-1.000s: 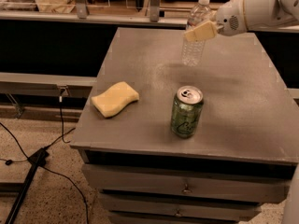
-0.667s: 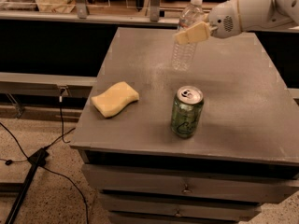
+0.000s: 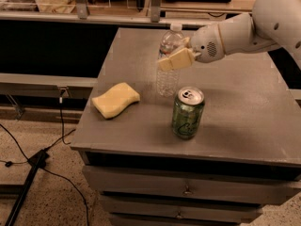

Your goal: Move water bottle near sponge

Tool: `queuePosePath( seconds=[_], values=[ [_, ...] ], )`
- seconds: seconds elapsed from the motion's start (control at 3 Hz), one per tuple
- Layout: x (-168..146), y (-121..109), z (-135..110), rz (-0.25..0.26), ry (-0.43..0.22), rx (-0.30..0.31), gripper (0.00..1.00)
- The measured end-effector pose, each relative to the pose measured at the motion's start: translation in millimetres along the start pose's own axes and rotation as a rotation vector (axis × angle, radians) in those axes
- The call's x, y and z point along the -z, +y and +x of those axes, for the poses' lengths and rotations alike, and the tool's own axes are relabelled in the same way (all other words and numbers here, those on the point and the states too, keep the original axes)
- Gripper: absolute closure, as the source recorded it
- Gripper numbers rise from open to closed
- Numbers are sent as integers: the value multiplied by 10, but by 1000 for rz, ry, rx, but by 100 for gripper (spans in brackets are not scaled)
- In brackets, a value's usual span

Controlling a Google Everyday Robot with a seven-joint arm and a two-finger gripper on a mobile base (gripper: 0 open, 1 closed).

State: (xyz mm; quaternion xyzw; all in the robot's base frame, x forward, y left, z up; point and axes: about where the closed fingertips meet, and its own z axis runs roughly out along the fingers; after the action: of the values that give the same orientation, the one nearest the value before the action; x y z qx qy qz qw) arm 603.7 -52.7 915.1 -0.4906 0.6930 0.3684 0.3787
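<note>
We see a grey table [image 3: 235, 107] with drawers [image 3: 141, 185] in its near face, standing on a speckled floor [image 3: 51, 206]. A black cable [image 3: 61, 121] trails down at the left. A long counter [image 3: 117, 18] runs along the far side. The gripper [image 3: 172, 56] hangs above the table's far middle.

The arm [image 3: 263, 18] is showing smooth, rounded white shells, with small dark dots on its bulbous segment. The wrist housing [image 3: 209, 44] is wearing a round perforated patch. The tool [image 3: 170, 58], sitting over the tabletop [image 3: 235, 121] nearer its far edge, is showing tan, blocky fingers [image 3: 178, 59].
</note>
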Motion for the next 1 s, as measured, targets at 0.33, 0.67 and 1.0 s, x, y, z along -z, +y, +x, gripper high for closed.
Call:
queuePosePath(
  seconds=[0.33, 0.67, 1.0],
  values=[
    [-160, 217, -86, -63, -16, 106, 85],
    [-266, 376, -174, -116, -36, 178, 62],
    [-323, 475, -215, -152, -48, 222, 38]
  ],
)
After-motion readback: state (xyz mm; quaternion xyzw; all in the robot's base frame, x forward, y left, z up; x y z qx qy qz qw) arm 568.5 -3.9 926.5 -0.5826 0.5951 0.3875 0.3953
